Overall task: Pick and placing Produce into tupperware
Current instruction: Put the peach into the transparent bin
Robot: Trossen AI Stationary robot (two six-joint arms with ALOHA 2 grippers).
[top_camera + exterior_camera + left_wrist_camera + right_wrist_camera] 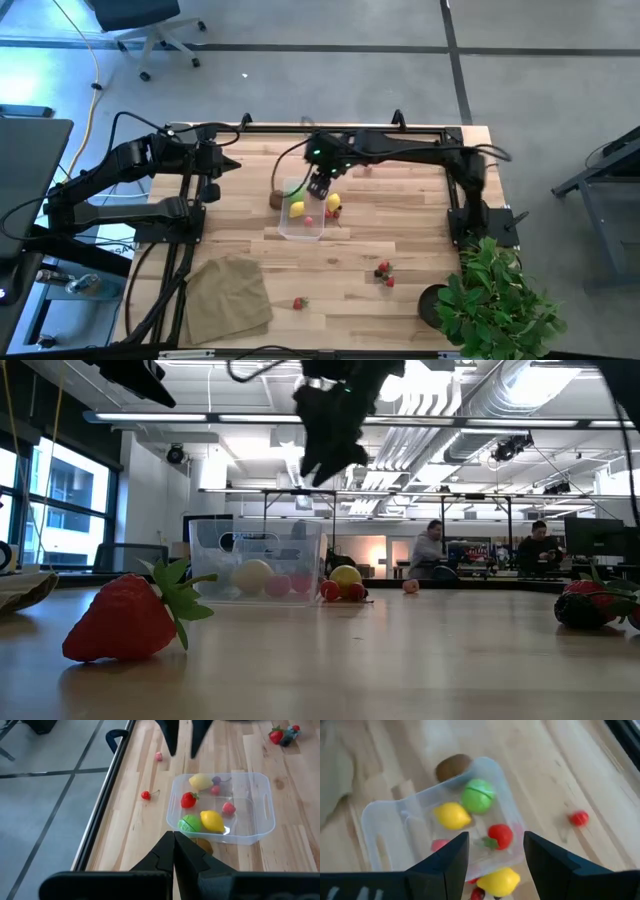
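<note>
Right gripper (322, 186) hangs over the far right corner of the tupperware (302, 234) in the high view, near the table's middle, with a lemon (334, 201) and small red pieces just outside the tub's right wall and a kiwi (276, 200) off its far left corner. More produce lies well apart: berries (384, 270) toward the near right and a strawberry (298, 303) near the front edge beside the cloth (230, 296). The left gripper (222, 164) waits at the far left.

From the low view the right gripper (335, 445) is well above the tub (257, 560), jaws parted and empty.

In the left wrist view its own fingers are pressed together on nothing; the tub (265, 807) holds one lemon, a green ball (189, 823) and red pieces.

Through the right wrist view, the jaws stand apart with nothing between them, above the outside lemon (499, 881).

That lemon looks light, hard and smooth, likely to squirt out of a skewed pinch; take it across its middle. The thin tub would probably slide if nudged.
</note>
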